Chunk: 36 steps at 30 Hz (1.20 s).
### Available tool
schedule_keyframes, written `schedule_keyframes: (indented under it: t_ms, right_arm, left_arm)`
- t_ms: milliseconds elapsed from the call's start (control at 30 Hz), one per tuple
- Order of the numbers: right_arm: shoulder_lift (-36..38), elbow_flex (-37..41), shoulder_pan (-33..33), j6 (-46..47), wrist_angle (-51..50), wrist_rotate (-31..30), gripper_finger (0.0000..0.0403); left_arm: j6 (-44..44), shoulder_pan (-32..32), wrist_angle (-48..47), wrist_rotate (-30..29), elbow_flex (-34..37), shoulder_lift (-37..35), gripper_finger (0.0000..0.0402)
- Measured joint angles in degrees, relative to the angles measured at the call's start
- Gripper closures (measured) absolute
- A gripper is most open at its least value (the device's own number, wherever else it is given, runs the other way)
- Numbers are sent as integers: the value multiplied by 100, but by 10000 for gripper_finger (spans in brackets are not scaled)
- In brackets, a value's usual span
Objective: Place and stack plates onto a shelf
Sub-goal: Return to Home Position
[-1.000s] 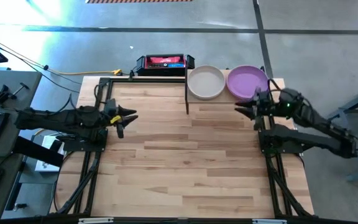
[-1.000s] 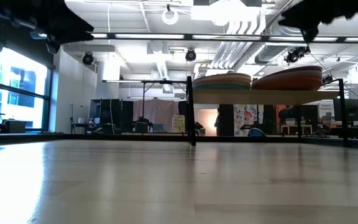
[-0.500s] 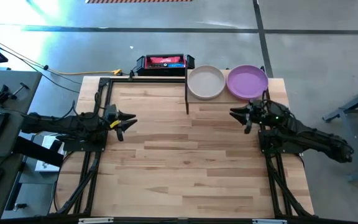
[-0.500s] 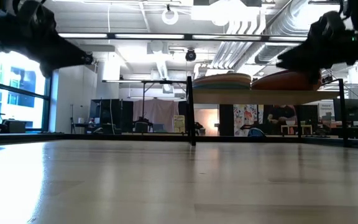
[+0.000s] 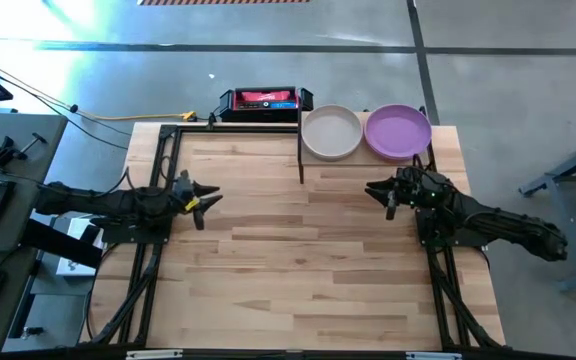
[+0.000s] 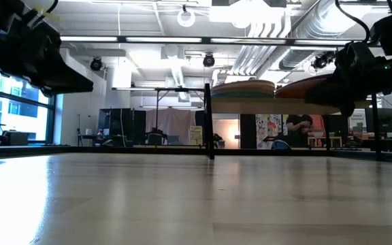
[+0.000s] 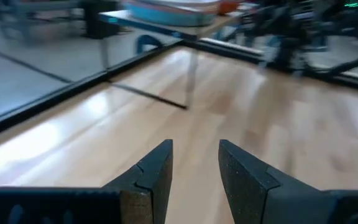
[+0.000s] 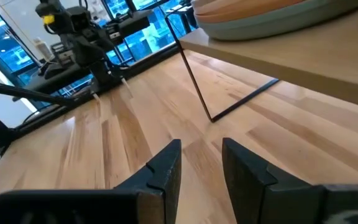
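Two stacks of plates stand on the shelf (image 6: 278, 106) at the table's far right. From above, a cream plate (image 5: 331, 131) tops one stack and a purple plate (image 5: 398, 131) the other. The low view shows the stacks (image 6: 243, 88) from the side, several plates each. My left gripper (image 5: 206, 198) hovers low over the table's left side, open, with nothing between its fingers (image 7: 196, 155). My right gripper (image 5: 376, 192) hovers just in front of the shelf, under the purple stack's near side, open and empty (image 8: 202, 152).
Bare wooden tabletop (image 5: 298, 250) lies between the two arms. The shelf's thin black post (image 5: 300, 155) stands at its left near corner. Black frame rails run along the table's left and right edges. A red and black box (image 5: 263, 100) sits beyond the far edge.
Both grippers have come down toward the tabletop. The right one has also drawn away from the shelf toward the near edge and rolled a little. The plates have stayed put on the shelf.
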State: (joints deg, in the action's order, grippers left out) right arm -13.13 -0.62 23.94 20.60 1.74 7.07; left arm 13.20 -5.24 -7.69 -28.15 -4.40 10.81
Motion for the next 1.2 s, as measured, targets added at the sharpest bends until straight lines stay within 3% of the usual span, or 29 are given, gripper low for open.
schedule_keyframes:
  t_ms: [167, 300, 467, 667, 967, 1200]
  right_arm:
    - [0, 0, 0, -31, -4, 0, 305]
    - [1, 0, 0, -543, -9, 0, 305]
    - [0, 0, 0, -758, -12, 0, 305]
    - [-2, 0, 0, -761, -17, 0, 305]
    - [-2, -2, 0, -761, -20, 0, 305]
    - [198, -2, -7, -761, -22, -2, 305]
  left_arm:
    - [64, 1, -137, -848, -5, 12, 284]
    - [-102, 3, -141, -861, -9, 15, 284]
    - [-134, 3, -141, -482, -9, 15, 284]
    - [-385, 3, -148, 563, -9, 15, 284]
    - [-1033, 2, -177, 1640, -9, 15, 284]
    - [-1043, 3, -193, 1397, -9, 15, 284]
